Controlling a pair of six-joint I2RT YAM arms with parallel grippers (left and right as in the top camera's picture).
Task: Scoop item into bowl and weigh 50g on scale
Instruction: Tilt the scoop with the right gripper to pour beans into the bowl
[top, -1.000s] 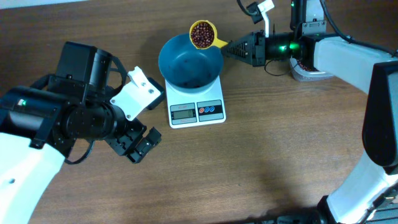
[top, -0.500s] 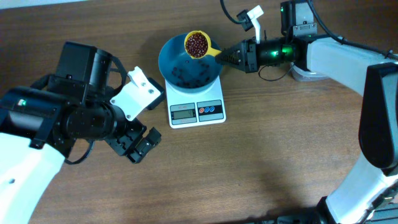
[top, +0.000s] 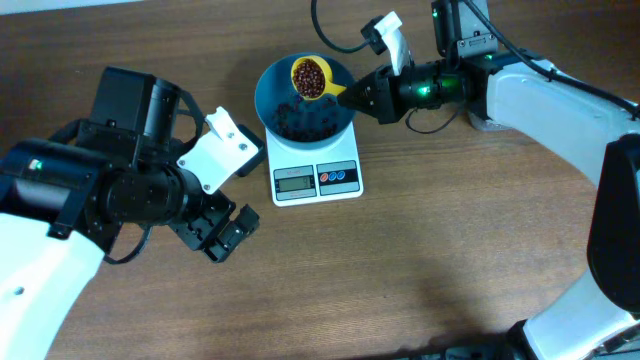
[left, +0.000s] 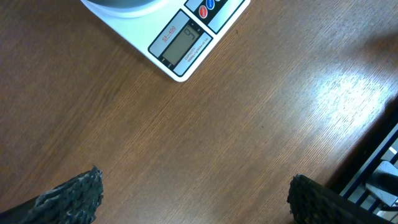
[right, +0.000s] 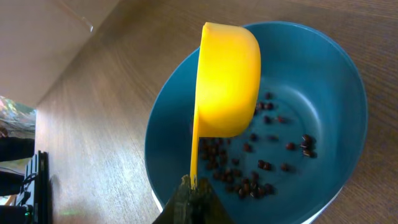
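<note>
Near the upper middle of the overhead view, a round deep blue plastic bowl (top: 266, 100) is seen standing on a small white rectangular digital kitchen scale (top: 316, 178). A yellow plastic scoop (top: 310, 77) is held over the bowl by the right gripper (top: 362, 95), which is closed on its handle. Small dark reddish-brown beans (top: 303, 122) are spread on the bottom of the bowl, and more are carried in the scoop. The left gripper (top: 225, 232) rests at the lower left, well apart from the scale, with its jaws wide and nothing between them.

From the left wrist view, only the wooden table (left: 205, 137) is found between the open fingertips (left: 74, 193). The grey display (left: 183, 43) at the upper edge cannot be read.

From the right wrist view, the scoop is shown from its outer side above the bowl, with a thin layer of beans under it. It is judged that some scooping is done, that this load is being poured, and that the target weight is not yet reached.
</note>
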